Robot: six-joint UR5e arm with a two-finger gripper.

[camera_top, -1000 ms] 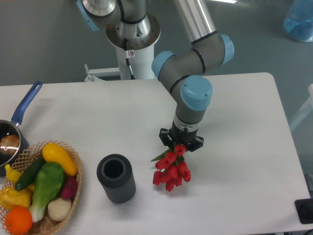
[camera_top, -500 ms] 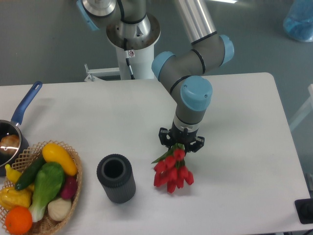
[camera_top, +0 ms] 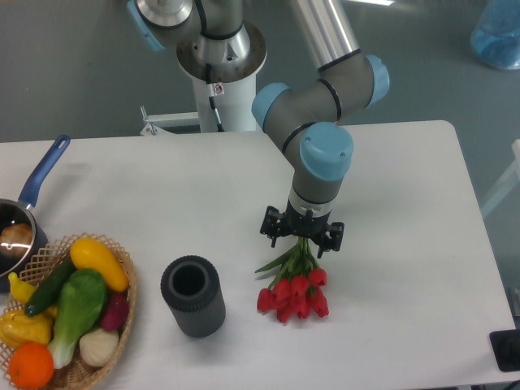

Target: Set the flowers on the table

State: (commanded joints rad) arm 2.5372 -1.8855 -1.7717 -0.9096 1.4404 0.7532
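1. Flowers (camera_top: 295, 286): red tulip bunch lying on the table (camera_top: 406, 244), right of centre, heads fanned toward the near edge, green stems and leaves running up and back toward the arm. Heads rest on the white surface.
2. Gripper (camera_top: 301, 232): directly over the stem end of the bunch, pointing straight down. Its two dark fingers stand spread to either side of the stems, with a visible gap between them, so it reads as released, not clamped. Whether the stem tips touch the fingers cannot be made out.
3. Arm: grey tube links with blue joint caps, reaching down from the white base pedestal (camera_top: 221, 89) at the far side of the table.
4. Dark grey ribbed cylinder (camera_top: 192, 296), upright and hollow-topped, just left of the tulip heads, not touching them.
5. Wicker basket (camera_top: 97, 361) at the near left corner, holding an orange, yellow squash, green vegetables, a white bulb and a purple item.
6. Saucepan (camera_top: 16, 236) with blue handle at the left edge, behind the basket.
7. Translucent blue object (camera_top: 496, 32) on the floor beyond the far right corner, partly cut off.
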